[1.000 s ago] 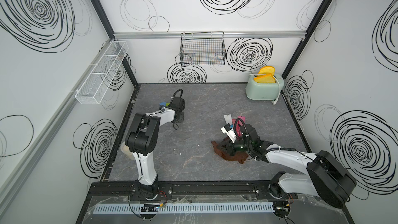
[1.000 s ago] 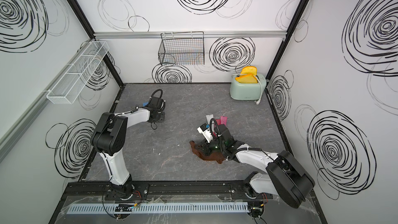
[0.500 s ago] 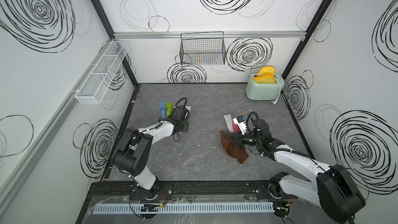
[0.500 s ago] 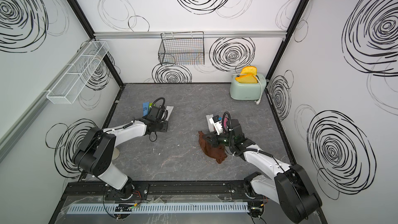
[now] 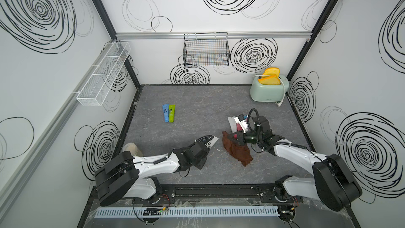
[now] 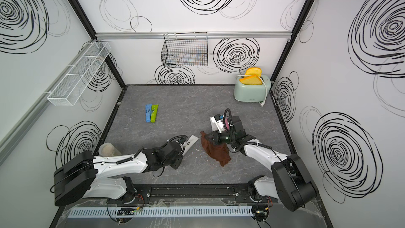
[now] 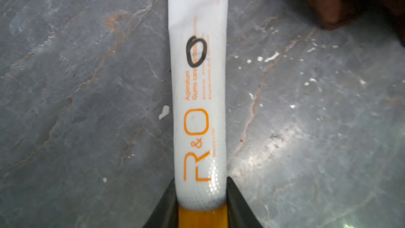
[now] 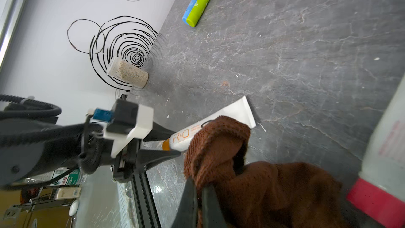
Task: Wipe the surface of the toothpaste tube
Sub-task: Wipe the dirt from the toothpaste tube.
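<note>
The toothpaste tube (image 7: pixel 198 84) is white with orange lettering, an orange cap and a black pen ring. It lies flat on the grey floor at front centre in both top views (image 5: pixel 212 141) (image 6: pixel 191 141). My left gripper (image 7: pixel 200 183) is opening around its cap end, a finger against each side; the right wrist view shows this gripper (image 8: pixel 173 143) too. My right gripper (image 8: pixel 198 188) is shut on a brown cloth (image 8: pixel 263 183). The cloth (image 5: pixel 237 152) hangs down to the floor just right of the tube's flat end. From the right wrist camera, a fold of it hides part of the tube (image 8: pixel 236 111).
A blue and a green tube (image 5: pixel 168 112) lie side by side at the back left. White and pink packets (image 5: pixel 237 122) sit behind the right gripper (image 5: pixel 230 138). A mint toaster (image 5: pixel 266 91) stands at the back right, a speckled cup (image 5: pixel 131 149) by the left wall.
My left arm has carried the white tube from beside the blue and green tubes to the front centre. My right gripper has shifted the cloth slightly toward the back.
</note>
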Action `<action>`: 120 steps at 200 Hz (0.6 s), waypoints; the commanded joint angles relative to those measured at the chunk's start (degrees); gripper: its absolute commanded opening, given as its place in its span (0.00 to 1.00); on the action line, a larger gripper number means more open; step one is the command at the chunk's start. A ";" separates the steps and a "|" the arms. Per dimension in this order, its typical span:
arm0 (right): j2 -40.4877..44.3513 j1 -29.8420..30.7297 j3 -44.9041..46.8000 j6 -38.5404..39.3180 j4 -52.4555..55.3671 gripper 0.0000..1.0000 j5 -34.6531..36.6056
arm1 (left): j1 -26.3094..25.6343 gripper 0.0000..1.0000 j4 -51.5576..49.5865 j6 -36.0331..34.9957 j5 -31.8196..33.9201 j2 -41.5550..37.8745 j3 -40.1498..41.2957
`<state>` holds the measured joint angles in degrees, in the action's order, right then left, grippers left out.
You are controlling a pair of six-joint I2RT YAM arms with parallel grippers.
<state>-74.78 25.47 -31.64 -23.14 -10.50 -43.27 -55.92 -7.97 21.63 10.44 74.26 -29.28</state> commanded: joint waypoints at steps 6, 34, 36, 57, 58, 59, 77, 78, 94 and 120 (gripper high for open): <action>-3.41 1.67 -3.76 0.55 0.14 0.00 1.34 | -1.38 0.45 2.22 2.54 2.73 -3.38 1.85; -8.56 5.80 -6.81 0.72 0.16 0.00 4.98 | -0.67 0.57 4.16 2.54 -0.41 -4.34 3.96; -8.85 6.14 -6.98 0.79 0.20 0.00 5.20 | -0.50 0.57 4.18 2.56 -0.63 -4.37 3.94; -11.96 7.98 -8.38 1.55 0.51 0.00 7.15 | 1.67 0.64 4.65 2.42 -3.12 -3.66 4.05; -12.05 8.04 -8.41 1.58 0.54 0.00 7.19 | 1.73 0.65 4.68 2.39 -3.17 -3.63 4.05; -12.14 8.07 -8.43 1.63 0.51 0.00 7.26 | 1.71 0.65 4.70 2.38 -3.20 -3.57 4.01; -13.12 8.20 -8.53 2.04 0.48 0.00 7.65 | 1.69 0.73 4.71 2.41 -3.46 -2.67 3.75; -13.20 8.24 -8.53 2.08 0.48 0.00 7.70 | 1.69 0.73 4.67 2.39 -3.48 -2.61 3.72; -13.37 8.19 -8.51 2.46 0.61 0.00 8.35 | 1.78 0.73 4.56 2.15 -3.29 -1.65 3.22; -14.10 8.96 -10.06 3.35 2.43 0.00 9.43 | 1.95 0.62 4.69 1.33 -3.49 0.56 1.99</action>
<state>-88.16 33.69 -39.16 -21.54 -10.04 -35.55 -54.35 -4.60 23.44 7.46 73.01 -25.63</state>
